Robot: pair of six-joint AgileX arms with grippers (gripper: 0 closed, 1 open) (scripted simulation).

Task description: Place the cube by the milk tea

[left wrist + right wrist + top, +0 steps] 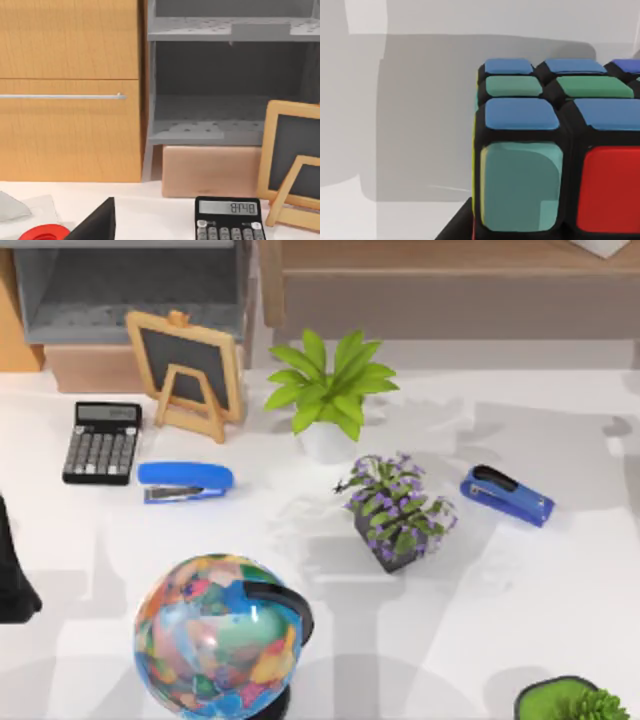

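Cube point(560, 150): close under the right wrist camera, on the white desk point(420, 100); blue, green, teal and red tiles showing. Whether the right end effector grips it cannot be told. Left arm point(12, 570): at the desk's left edge, near the calculator point(101, 443). Also present: globe point(215, 635), two blue staplers point(185, 481), potted plants point(330, 390).

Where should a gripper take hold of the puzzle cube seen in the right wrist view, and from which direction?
Probably the cube is best gripped on two opposite flat faces, coming straight toward it. Its sides look flat and parallel, so two fingers could press evenly.
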